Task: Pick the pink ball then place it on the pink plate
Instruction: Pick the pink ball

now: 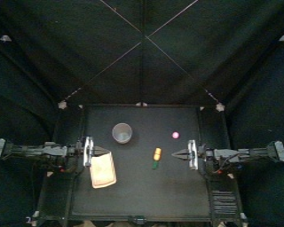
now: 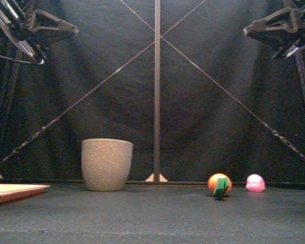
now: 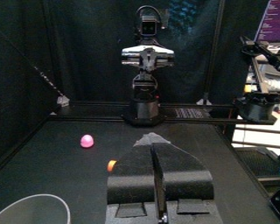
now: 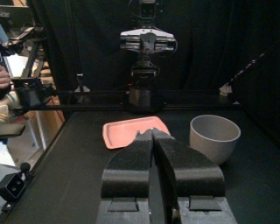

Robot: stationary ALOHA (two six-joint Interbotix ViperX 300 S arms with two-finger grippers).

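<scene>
While left gripper (image 1: 90, 152) and right gripper (image 1: 192, 154) sit pressed together, pink ball (image 1: 176, 135) lies two o'clock from pink plate (image 1: 103, 168).

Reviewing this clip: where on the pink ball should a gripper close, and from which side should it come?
Close across its widest middle, coming straight down from above. The pink ball is small and rounded and sits free on the table. The orange-and-green toy lies apart from it, nearer the front. The right gripper looks the closer one; its jaws are shut and would need opening first.
</scene>
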